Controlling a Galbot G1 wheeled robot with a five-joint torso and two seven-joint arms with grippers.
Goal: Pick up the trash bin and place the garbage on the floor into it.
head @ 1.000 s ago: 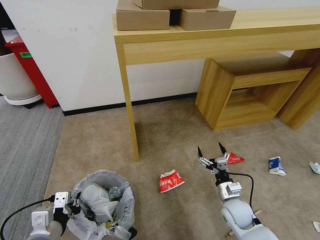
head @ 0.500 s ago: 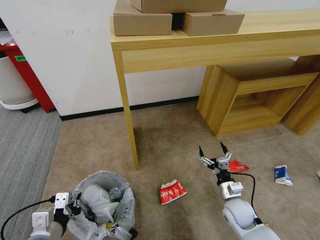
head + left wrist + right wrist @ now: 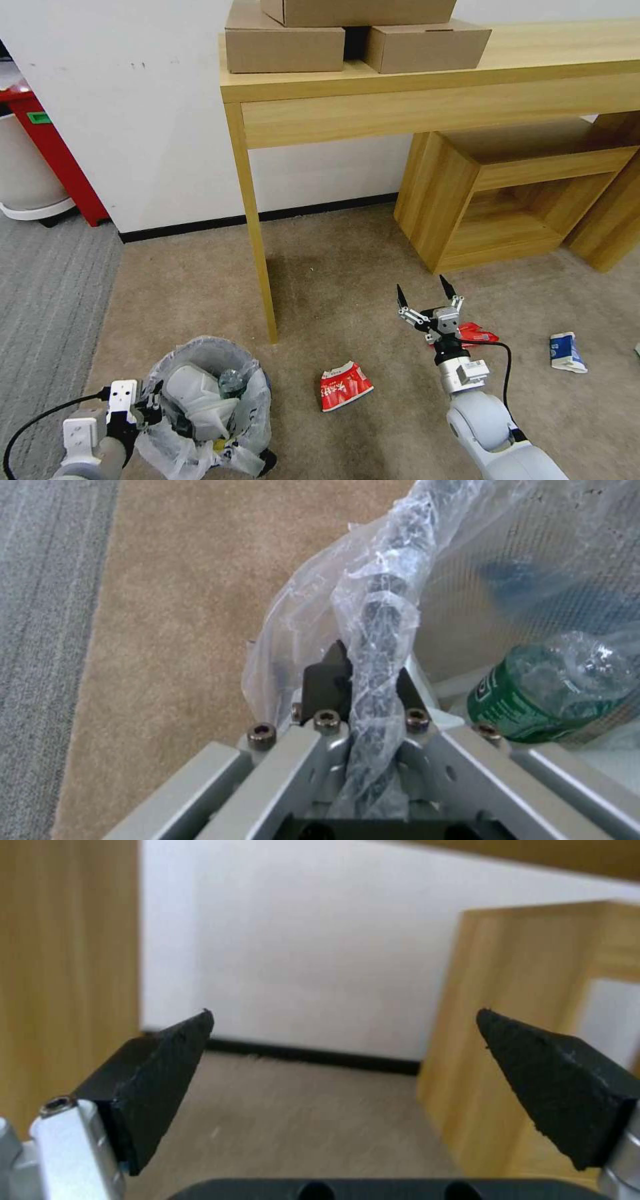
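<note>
Little has moved since before: the open right gripper hangs just beside the red wrapper, while the left gripper stays clamped on the trash bin rim.

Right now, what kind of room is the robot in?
Probably an office or storeroom corner: carpeted floor, a long wooden desk against a white wall with cardboard boxes stacked on it, and a low wooden shelf unit beneath. Litter on the carpet, such as a crushed cup.
</note>
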